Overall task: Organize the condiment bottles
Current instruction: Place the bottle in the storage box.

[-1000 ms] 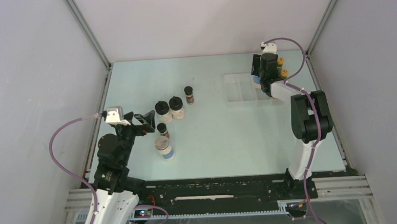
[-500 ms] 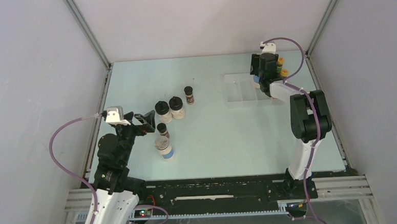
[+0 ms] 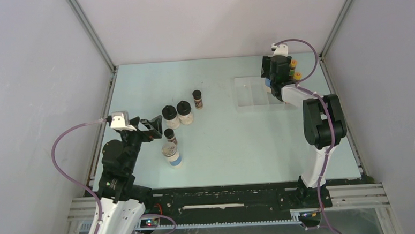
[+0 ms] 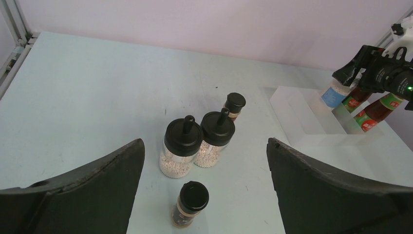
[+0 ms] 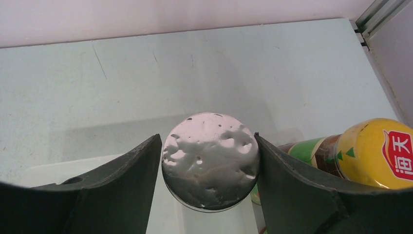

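Far right on the counter [image 3: 239,147], a grey-lidded jar [image 5: 210,161] stands in the clear tray [image 3: 247,96], just beside a yellow-capped red sauce bottle [image 5: 370,153]. My right jaws flank its lid closely; I cannot tell whether they pinch it. My left jaws gape wide near two black-lidded jars [image 4: 182,146] mid-counter.

The left arm [image 3: 117,170] rises from its near-left base, folded at the elbow, its wrist turned toward the middle of the table. The left gripper [image 3: 151,126] is held high, its fingers [image 4: 97,190] spread wide with nothing between them. The right arm [image 3: 321,124] stretches to the far right corner, and the right gripper [image 3: 272,80] points mostly forward. Its fingers [image 5: 112,195] stand partly apart, close on either side of a grey-lidded jar [image 5: 209,161]; whether they press it cannot be told
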Motion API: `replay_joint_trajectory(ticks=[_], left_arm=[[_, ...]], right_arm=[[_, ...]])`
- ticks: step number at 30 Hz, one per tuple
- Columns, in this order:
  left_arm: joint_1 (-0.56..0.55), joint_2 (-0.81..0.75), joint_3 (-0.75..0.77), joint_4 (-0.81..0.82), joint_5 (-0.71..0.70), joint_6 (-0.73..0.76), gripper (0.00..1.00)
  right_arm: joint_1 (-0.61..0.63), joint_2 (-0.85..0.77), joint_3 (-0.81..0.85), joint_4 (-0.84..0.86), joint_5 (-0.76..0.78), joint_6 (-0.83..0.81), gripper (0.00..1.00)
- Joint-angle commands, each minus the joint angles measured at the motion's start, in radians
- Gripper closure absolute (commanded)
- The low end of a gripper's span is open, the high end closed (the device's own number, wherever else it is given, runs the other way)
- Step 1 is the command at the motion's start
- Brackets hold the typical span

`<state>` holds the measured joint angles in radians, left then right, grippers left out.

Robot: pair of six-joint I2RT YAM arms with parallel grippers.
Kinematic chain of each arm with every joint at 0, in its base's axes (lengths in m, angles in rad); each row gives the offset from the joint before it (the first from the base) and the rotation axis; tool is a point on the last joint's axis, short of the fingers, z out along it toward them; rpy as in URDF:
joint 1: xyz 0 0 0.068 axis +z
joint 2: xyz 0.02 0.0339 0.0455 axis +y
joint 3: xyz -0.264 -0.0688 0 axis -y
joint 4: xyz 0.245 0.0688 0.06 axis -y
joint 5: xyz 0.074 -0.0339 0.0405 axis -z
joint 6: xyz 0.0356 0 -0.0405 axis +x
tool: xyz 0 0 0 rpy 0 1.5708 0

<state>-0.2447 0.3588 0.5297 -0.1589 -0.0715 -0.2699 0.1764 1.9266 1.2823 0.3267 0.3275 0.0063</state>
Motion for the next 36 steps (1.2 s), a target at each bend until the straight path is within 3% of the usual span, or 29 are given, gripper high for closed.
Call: replay_joint_trajectory(ticks=[1,14,19,24,31,36], left_arm=[[-0.004,-0.013,-0.01,0.029,0.019,0.008,0.0],[-0.004,-0.042,-0.011,0.022,0.016,0.009,0.0],[-0.004,-0.047,-0.009,0.022,0.012,0.009,0.0],[-0.004,-0.056,-0.005,0.022,0.002,0.008,0.0],[-0.004,-0.095,-0.004,0.016,-0.009,-0.002,0.0],[-0.004,-0.117,-0.001,0.01,-0.029,-0.008,0.0]], right_arm=[[0.013,-0.068,0.038,0.032,0.018,-0.017,0.24],[0.029,-0.195,0.038,0.008,0.067,-0.07,0.23],[0.094,-0.291,-0.015,-0.008,0.06,-0.11,0.23],[0.227,-0.429,-0.083,-0.085,-0.033,-0.127,0.23],[0.445,-0.607,-0.243,-0.135,-0.25,-0.011,0.22],[0.656,-0.665,-0.292,-0.216,-0.276,-0.025,0.21]])
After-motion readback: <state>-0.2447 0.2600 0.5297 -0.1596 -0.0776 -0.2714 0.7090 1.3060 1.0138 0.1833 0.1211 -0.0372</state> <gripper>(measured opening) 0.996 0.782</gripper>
